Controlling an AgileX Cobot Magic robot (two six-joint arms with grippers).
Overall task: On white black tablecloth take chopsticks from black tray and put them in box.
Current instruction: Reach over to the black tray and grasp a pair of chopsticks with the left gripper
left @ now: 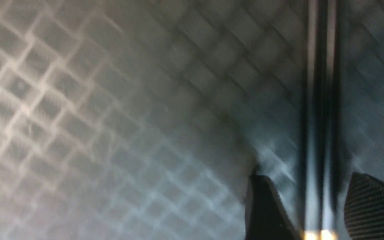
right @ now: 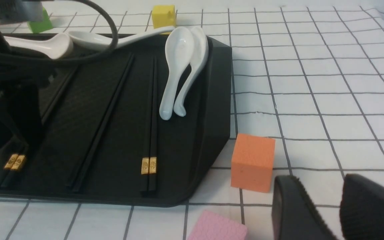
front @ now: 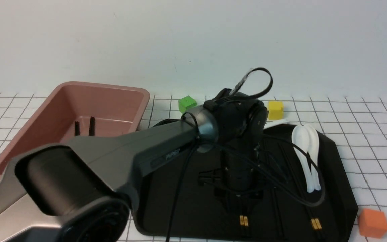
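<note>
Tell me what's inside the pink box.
Inside the box, two dark stick ends poke up near the middle. The left arm covers the rest, so their lower parts and anything beside them can't be seen.

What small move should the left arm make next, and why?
Probably ease the left gripper closed on the chopsticks: its open jaws stand on either side of the banded pair, which looks not yet clamped and lies over the black tray.
</note>
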